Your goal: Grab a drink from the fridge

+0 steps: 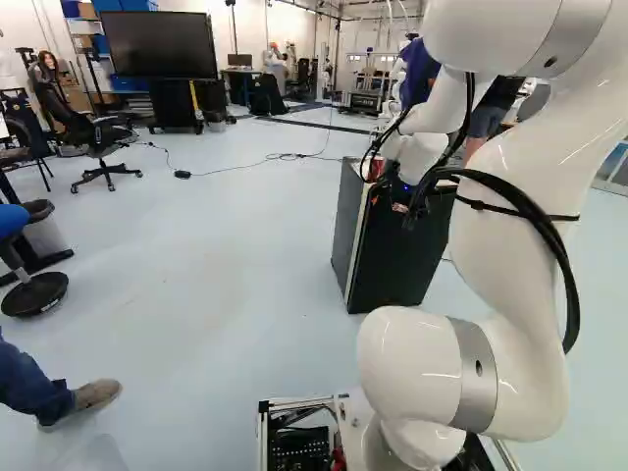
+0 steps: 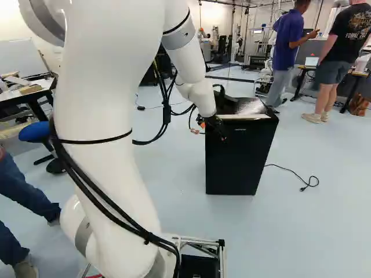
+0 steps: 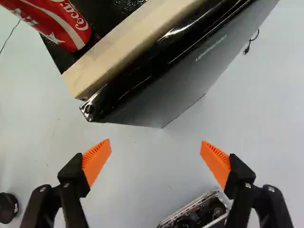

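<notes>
while the gripper [image 3: 155, 157] hangs by the near top corner of the fridge [image 2: 235, 159], fingers wide and nothing between them, i'd judge the grab only at its approach. the fridge's door looks shut, and its front edge lies between the fingers and a red can [image 3: 71, 29] on the fridge's top. closing on a drink and lifting it are left. a loose cord [image 2: 302, 188] lies beside the fridge, right of it in the right base view; a big screen [image 1: 157, 44] stands well beyond it.
</notes>
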### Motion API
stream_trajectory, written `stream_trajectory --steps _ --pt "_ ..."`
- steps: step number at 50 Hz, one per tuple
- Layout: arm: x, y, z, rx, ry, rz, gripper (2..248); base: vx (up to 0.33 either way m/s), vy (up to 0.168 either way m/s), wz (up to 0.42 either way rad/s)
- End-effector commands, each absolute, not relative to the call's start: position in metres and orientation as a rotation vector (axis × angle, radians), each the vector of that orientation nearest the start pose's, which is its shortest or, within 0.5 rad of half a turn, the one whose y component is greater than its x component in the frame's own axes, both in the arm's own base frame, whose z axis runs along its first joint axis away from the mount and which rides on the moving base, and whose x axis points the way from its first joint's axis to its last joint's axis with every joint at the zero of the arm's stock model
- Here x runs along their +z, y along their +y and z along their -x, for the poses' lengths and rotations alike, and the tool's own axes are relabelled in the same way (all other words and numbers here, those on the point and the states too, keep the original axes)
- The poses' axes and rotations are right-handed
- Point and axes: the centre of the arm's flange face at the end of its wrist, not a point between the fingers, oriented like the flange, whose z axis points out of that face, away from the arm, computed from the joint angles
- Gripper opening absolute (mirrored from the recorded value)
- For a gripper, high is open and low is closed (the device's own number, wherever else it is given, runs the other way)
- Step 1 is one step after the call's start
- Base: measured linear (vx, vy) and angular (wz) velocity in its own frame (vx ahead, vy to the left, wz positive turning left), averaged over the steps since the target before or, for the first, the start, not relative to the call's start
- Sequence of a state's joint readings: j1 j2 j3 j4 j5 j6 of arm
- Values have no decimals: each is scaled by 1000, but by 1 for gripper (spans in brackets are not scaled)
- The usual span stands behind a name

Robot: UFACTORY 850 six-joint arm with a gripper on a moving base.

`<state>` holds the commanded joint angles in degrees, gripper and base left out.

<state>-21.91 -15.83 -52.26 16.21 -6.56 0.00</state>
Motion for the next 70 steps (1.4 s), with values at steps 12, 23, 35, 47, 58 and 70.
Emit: stream_trajectory --steps 12,23,35,47,58,70 --pt "411 -196 -471 -892 967 2882 247 0 0 0" --pt "414 -200 -466 -992 936 2896 247 0 0 0" --pt "412 -205 -472 -1100 877 2915 247 0 0 0" --pt "403 -209 -481 -1192 806 2932 247 0 0 0" --pt "394 -212 -489 -1276 734 2941 247 0 0 0" --pt "383 -214 -494 -1306 693 2948 247 0 0 0"
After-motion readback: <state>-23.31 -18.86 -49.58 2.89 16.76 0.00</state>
